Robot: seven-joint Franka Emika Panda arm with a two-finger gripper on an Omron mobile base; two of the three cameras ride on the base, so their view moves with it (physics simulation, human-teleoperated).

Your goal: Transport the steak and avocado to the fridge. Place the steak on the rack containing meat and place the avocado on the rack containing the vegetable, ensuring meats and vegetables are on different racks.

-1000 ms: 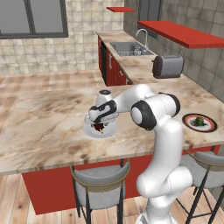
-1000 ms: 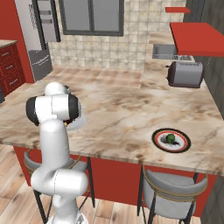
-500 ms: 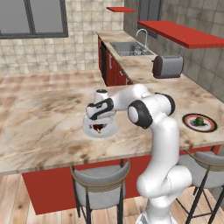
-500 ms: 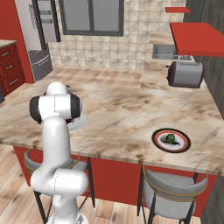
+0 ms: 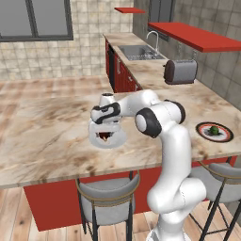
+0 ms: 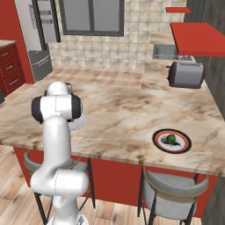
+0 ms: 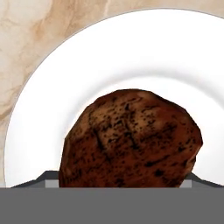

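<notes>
Higher now than a second ago: my pincer [image 5: 107, 136] has risen over the white plate [image 5: 94, 140] on the island counter [image 5: 47, 127], the hand having come up between the earlier left base pictures and this one. Base has not driven; the room sits the same in both base views.

Steak [image 7: 131, 138]: dark reddish-brown lump, just above the plate, very near in the hand view, with white plate showing above it and to both sides. In the left base view it shows as a dark red spot [image 5: 104, 137] between my fingers.

Pincer state: jaws hold the steak between them. Steak is moving up with the hand, just above the plate.

Avocado [image 6: 170, 139]: dark green, on a separate red-rimmed plate [image 6: 184, 146] well along the counter toward the right, untouched.

Fridge [image 6: 43, 39]: far across the room in the right base view, door shut.

Judgement: the lift of the steak is under way, so the task is early. Rest of the lift, drive to the fridge and both placings remain. Risk: rounded lump could slip if caught off centre.
</notes>
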